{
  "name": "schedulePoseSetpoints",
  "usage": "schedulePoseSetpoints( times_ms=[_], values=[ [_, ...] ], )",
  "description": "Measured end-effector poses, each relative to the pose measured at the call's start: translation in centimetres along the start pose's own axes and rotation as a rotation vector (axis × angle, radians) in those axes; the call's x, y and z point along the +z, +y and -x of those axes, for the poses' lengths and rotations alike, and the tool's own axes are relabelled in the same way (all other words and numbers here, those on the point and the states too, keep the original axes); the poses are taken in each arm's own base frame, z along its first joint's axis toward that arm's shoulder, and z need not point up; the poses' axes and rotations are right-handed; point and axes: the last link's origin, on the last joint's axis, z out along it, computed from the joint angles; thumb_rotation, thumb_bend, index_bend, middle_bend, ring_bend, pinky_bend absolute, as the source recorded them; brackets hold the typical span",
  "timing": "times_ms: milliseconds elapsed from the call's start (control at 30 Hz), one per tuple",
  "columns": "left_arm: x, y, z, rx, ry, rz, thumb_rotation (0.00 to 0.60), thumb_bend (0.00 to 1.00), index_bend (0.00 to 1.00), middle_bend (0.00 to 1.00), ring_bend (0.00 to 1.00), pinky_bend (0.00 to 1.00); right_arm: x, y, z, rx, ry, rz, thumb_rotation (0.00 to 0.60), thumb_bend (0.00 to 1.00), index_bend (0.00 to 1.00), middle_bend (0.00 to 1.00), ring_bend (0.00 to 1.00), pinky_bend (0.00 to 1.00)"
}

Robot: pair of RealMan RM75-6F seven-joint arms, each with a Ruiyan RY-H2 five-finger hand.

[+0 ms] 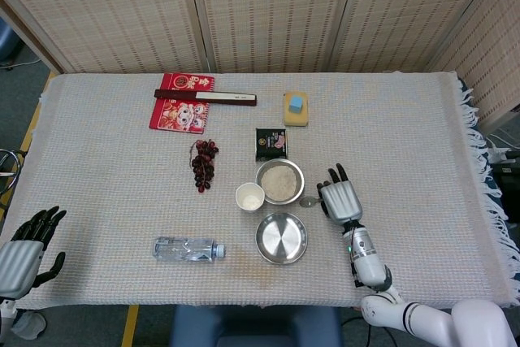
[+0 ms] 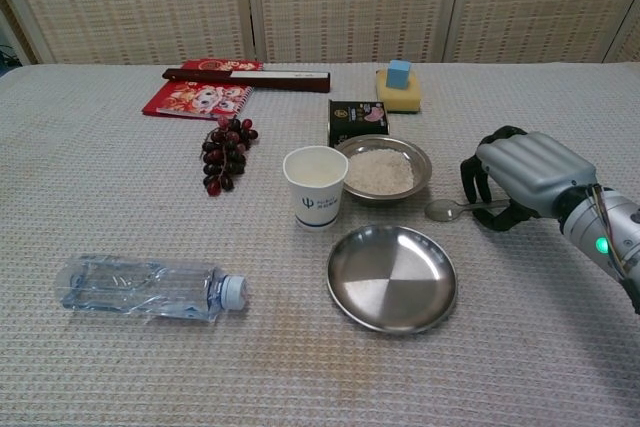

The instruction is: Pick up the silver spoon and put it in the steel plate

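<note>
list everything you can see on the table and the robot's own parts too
silver spoon: 1, silver, right of the rice bowl, handle in the right hand's fingers
steel plate: 1, silver, near middle, in front of the rice bowl
rice bowl: 1, steel with white grains, behind the plate
paper cup: 1, white, left of the bowl
grapes: 1 bunch, dark red, left of the cup
water bottle: 1, clear, lying near left
dark packet: 1, black, behind the bowl
sponge: 1, yellow, blue block on top, far side
red booklet: 1, red, far left
dark stick: 1, dark red, across the booklet
right hand: 1, grey and black, on the spoon handle
left hand: 1, grey and black, off the table's near left corner
</note>
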Motion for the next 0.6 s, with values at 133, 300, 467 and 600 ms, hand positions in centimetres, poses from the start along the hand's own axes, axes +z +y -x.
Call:
schedulePoseSetpoints(
  times_ms=[133,300,467,600],
  values=[
    [0.0,0.04,0.01,0.0,0.0,0.0,0.6,0.46,0.0,0.0,0.0,0.16,-0.05,0.07,0.06,-0.001,-0.003,0.004,0.6,0.33,0.95,0.57,0.16,0.09],
    [-0.05,0.04,0.0,-0.001,0.0,0.001,0.6,0.46,0.0,0.0,0.0,0.16,-0.04,0.25,0.02,0.002,-0.005,0.012,0.6,0.33,0.96,0.58,0.17,0.09],
    [-0.08,0.08,-0.03,-0.002,0.002,0.002,0.6,0.46,0.0,0.0,0.0,0.16,-0.05,0.45,-0.07,0.006,-0.004,0.018,0.6,0.33,0.96,0.58,0.17,0.09],
    [-0.12,0.09,-0.1,-0.004,0.004,0.003,0.6,0.45,0.0,0.0,0.0,0.16,-0.23,0.96,-0.52,0.01,0.006,0.025,0.6,0.33,0.96,0.58,0.17,0.09]
  ],
)
